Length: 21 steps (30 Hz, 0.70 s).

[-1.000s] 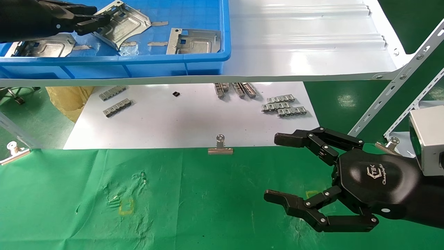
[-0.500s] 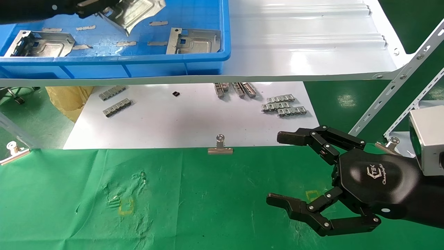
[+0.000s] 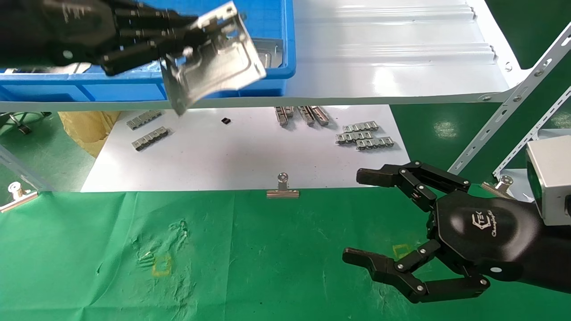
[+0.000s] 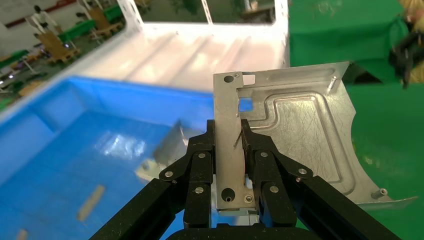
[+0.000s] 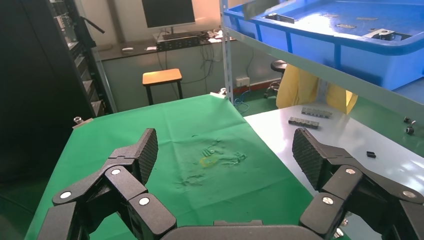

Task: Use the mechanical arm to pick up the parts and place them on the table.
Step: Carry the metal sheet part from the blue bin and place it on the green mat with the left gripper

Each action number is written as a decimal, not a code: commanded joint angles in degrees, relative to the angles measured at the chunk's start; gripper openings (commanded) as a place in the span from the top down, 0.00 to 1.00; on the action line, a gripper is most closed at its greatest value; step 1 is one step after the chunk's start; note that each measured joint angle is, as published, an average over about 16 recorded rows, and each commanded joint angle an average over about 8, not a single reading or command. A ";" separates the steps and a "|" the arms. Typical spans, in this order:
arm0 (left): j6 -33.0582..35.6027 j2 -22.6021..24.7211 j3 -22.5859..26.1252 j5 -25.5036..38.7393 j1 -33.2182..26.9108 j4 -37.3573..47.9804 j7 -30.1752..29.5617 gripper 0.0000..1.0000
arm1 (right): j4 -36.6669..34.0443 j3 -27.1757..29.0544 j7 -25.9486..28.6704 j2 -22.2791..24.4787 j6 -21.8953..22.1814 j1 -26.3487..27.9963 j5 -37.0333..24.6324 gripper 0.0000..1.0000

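Silvery sheet metal is held in the air by the left gripper (image 3: 178,42): one stamped part (image 3: 214,62) is pinched by its slotted flange between the black fingers (image 4: 202,165), which are clenched on both faces of that flange. The part is tilted, with its curved cutout edge hanging lowest, and it is seen in front of the near wall of the blue bin (image 3: 147,87), above the shelf edge and well clear of the green desk (image 3: 267,258). In the left wrist view the embossed recess and the small holes of the part are shown facing the camera, with the bin's blue floor behind the fingers. A further part (image 3: 270,47) is partly hidden inside the bin, behind the held one.

The right gripper (image 3: 383,223) is parked low on the right, above the green desk, its fingers (image 5: 137,155) spread wide with nothing between them. A faint yellow square mark (image 3: 161,264) is seen on the wrinkled cloth to the left. On the glossy white sheet (image 3: 223,156) beyond the desk, small grey toothed strips (image 3: 365,136) are laid in groups, and a silver binder clip (image 3: 283,187) is set at the sheet's near edge.
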 commanded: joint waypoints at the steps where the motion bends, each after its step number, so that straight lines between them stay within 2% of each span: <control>1: 0.70 -0.48 0.29 -0.52 1.38 -1.63 0.55 1.00 | 0.00 0.00 0.00 0.00 0.00 0.00 0.00 0.00; 7: 0.56 -7.70 4.52 -9.32 9.71 -16.67 -0.89 1.00 | 0.00 0.00 0.00 0.00 0.00 0.00 0.00 0.00; 11: -0.25 -12.02 8.04 -12.26 13.61 -22.19 0.12 1.00 | 0.00 0.00 0.00 0.00 0.00 0.00 0.00 0.00; 15: -1.46 -13.48 11.15 -10.11 15.73 -20.62 5.36 1.00 | 0.00 0.00 0.00 0.00 0.00 0.00 0.00 0.00; 21: -3.57 -12.23 14.03 -5.19 17.89 -12.61 15.72 1.00 | 0.00 0.00 0.00 0.00 0.00 0.00 0.00 0.00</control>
